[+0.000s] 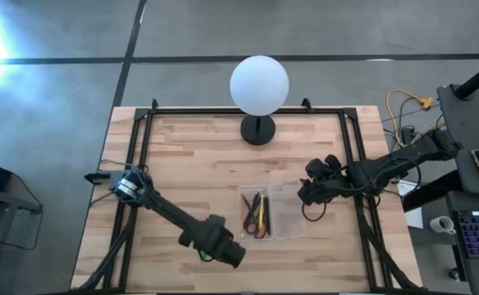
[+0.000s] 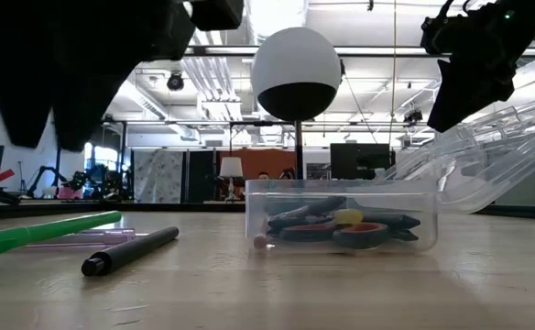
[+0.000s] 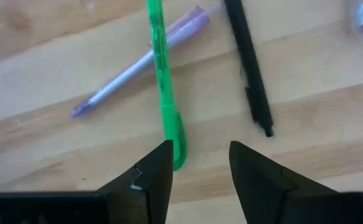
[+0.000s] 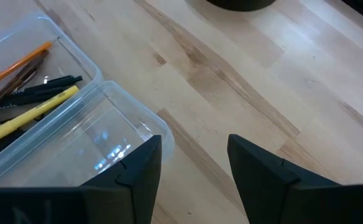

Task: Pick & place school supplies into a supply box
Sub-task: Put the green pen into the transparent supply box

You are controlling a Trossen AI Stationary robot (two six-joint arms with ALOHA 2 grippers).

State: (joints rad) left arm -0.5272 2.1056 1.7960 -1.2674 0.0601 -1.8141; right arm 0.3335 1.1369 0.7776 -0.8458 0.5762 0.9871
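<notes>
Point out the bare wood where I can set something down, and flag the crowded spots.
Free: the wide stretch between the lamp base and the left arm, and the back right corner behind the right gripper. Crowded: around the supply box, open lid beside it, and below the left gripper, where the green pen, purple pen and black pen lie.
</notes>
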